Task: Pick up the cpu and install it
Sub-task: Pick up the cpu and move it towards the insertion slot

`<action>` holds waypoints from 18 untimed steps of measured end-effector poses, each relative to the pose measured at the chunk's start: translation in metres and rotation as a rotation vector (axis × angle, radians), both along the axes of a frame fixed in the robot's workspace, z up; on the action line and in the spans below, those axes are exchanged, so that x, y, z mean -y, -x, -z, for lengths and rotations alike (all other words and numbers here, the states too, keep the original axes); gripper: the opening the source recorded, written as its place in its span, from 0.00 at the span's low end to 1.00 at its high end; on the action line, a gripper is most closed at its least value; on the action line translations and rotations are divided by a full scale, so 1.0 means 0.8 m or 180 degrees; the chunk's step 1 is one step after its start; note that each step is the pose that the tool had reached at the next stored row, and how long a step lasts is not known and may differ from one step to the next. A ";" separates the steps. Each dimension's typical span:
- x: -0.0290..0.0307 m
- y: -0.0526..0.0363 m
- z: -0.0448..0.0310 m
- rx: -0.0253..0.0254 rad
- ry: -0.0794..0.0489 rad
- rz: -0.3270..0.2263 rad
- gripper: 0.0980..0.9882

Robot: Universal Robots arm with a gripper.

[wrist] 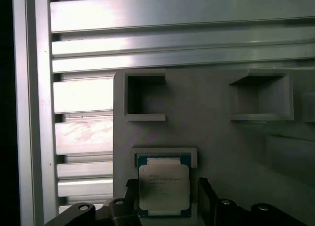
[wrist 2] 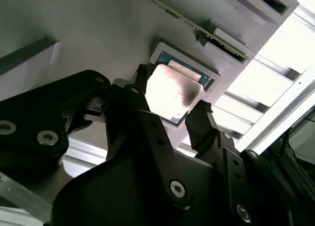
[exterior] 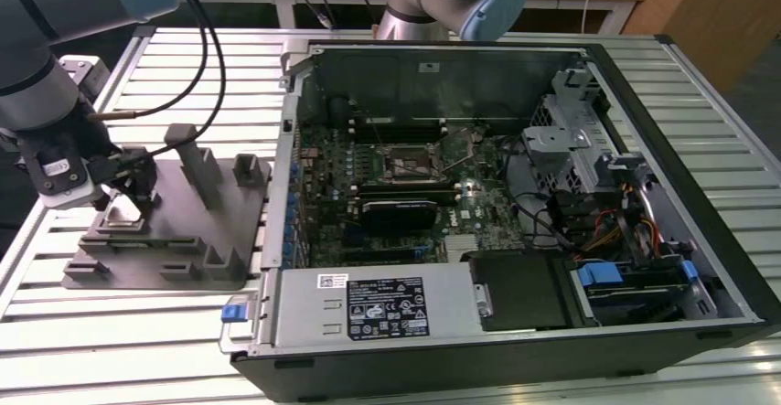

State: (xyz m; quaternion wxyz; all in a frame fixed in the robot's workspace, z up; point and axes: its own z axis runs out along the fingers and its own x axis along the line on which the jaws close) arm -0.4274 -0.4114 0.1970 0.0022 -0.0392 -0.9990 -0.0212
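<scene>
The cpu (wrist: 163,189) lies flat in a shallow square recess of the grey block (wrist: 211,132), silvery top up, with a thin blue-green rim showing round it. The gripper (wrist: 167,184) is down over it. In both wrist views the two black fingers (wrist: 204,187) stand one on each side of the chip, set just wider than it, and a narrow gap shows on at least one side in the first wrist view. Whether either pad touches an edge I cannot tell. The second wrist view gives the same picture from a slant: the cpu (wrist 2: 174,90) in its recess, and the gripper (wrist 2: 171,94) straddling it with a finger (wrist 2: 203,118) close by one corner. Further along the block there are two empty rectangular pockets (wrist: 145,95), well apart from each other. In the exterior view the gripper (exterior: 123,199) hangs low over the block (exterior: 171,254) on the exterior view's left, with tall grey posts (exterior: 196,163) rising just beside it, the nearest things that crowd the arm. The block rests on a table of metal slats (exterior: 123,350). Next to it lies an open computer case (exterior: 683,149), and its side wall stands between the block and the green board (exterior: 476,204) inside. Near the middle of that board is a black square socket (exterior: 422,158) with a thin metal lever.
</scene>
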 end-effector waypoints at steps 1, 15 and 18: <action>0.0000 0.001 0.0003 0.0000 0.0000 -0.0001 0.55; 0.0000 0.003 0.0079 -0.0001 -0.0046 -0.0027 0.55; 0.0000 0.003 0.0101 -0.0003 -0.0045 -0.0029 0.55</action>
